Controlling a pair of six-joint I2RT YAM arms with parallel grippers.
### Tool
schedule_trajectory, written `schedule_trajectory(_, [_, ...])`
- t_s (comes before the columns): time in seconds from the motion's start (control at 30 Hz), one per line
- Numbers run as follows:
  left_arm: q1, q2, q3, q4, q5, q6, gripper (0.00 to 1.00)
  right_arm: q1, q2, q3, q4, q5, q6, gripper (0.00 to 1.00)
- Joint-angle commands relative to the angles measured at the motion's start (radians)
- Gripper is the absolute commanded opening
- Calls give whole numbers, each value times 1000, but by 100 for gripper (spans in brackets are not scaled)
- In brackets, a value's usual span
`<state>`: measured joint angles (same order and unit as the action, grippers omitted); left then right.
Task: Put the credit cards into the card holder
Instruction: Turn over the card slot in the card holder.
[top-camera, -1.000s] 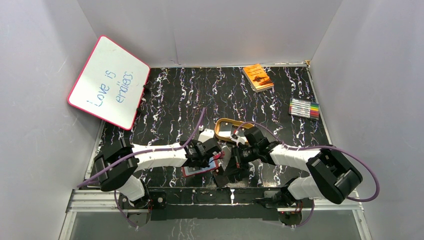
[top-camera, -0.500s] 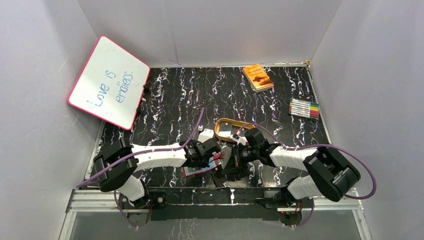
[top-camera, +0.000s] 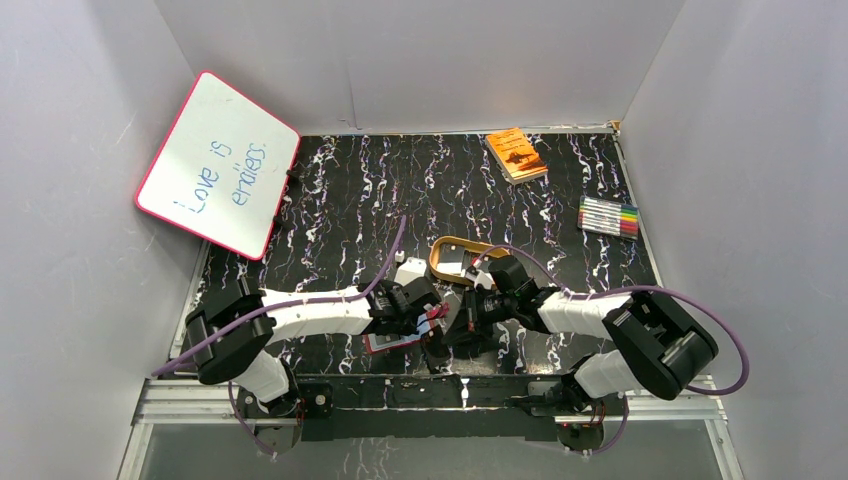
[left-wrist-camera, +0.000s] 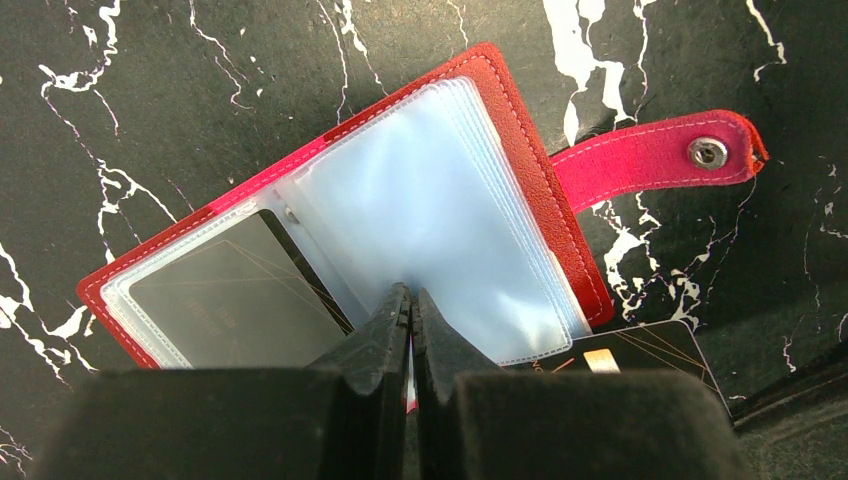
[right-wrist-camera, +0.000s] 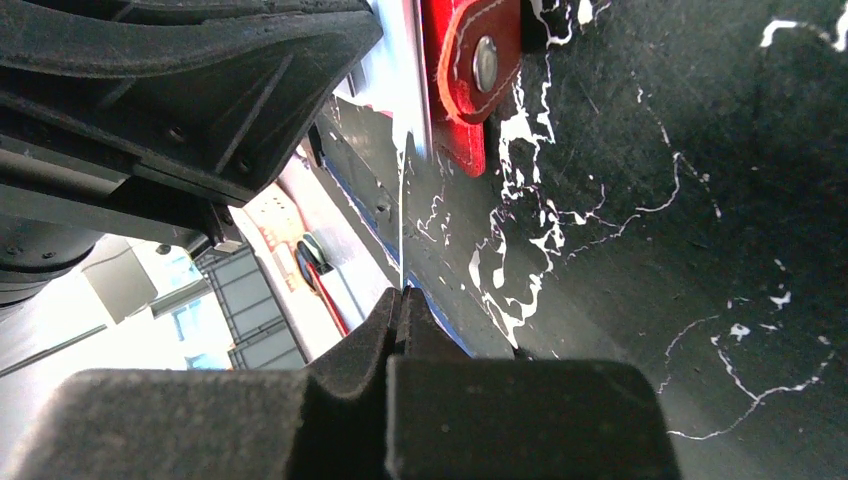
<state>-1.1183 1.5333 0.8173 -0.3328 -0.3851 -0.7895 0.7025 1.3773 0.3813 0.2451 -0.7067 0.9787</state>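
Top view: the card holder (top-camera: 392, 342) lies open by the near edge, under the left gripper (top-camera: 418, 318). The right gripper (top-camera: 452, 335) is just right of it. The whiteboard (top-camera: 220, 165) looks like "Love is endless".

Left wrist: fingers pressed together on the clear sleeves (left-wrist-camera: 440, 200), and I can't tell if they're pinching one. A black card (left-wrist-camera: 640, 350) sits at the holder's lower-right corner.

Right wrist: jaws pinch that card edge-on, with the snap tab (right-wrist-camera: 470, 60) dead ahead.

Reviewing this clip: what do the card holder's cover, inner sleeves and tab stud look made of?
The card holder cover: red leather or imitation, matte, with stitched edges. The sleeves: clear flexible plastic, glossy; a card shows through. The stud: silvery metal, apparently, by its shine.
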Motion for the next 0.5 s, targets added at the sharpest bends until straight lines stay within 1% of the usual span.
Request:
schedule_trajectory(0.0, [5,-7,-34,-61,-11,-5,0,5,4,-7,52,12,19,0])
schedule_trajectory(0.47, [5,-34,4,-92,-23,0,0,6,114,38,152,25,45,0])
